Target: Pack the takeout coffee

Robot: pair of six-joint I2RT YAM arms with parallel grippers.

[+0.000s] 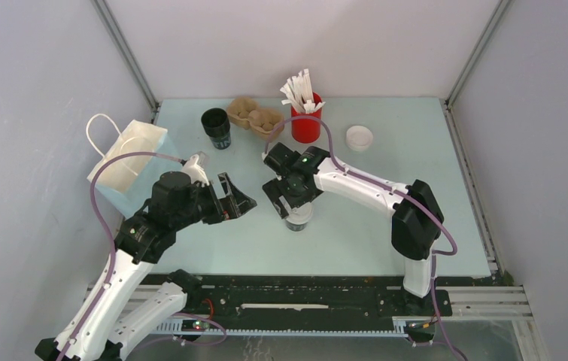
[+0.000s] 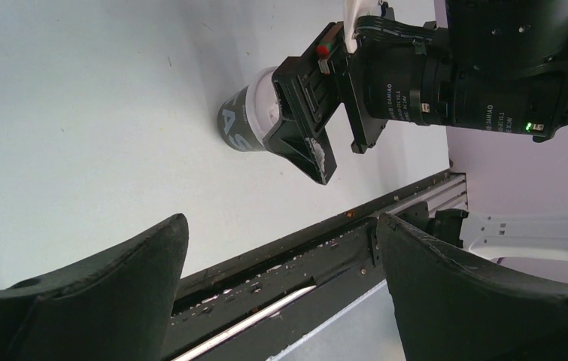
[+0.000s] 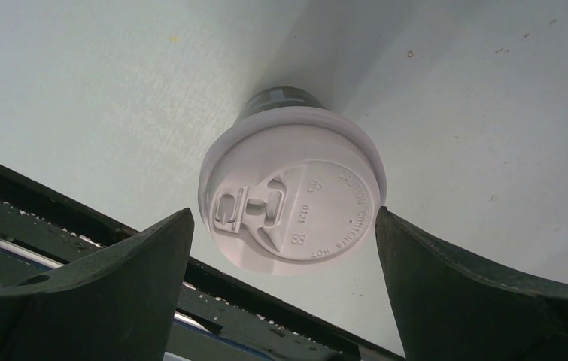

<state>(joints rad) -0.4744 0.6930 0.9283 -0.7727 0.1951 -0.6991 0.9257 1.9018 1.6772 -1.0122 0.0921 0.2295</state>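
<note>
Now right gripper (image 3: pixel 284 226) spread wide over lidded takeout coffee (image 3: pixel 296 188), jaws flanking it, no grip; left gripper (image 1: pixel 237 201) released, nearby.

matt white plastic lid (image 3: pixel 293 198), dark paper takeout coffee (image 2: pixel 244 122)

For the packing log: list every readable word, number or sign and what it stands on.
"CAUTION CONTENTS HOT": raised on the takeout coffee lid.
"AS": cut-off letters on its cup wall.
"DAMIAO": right arm motor housings.
Other lid marks and the black cup print: too small to read.
</note>
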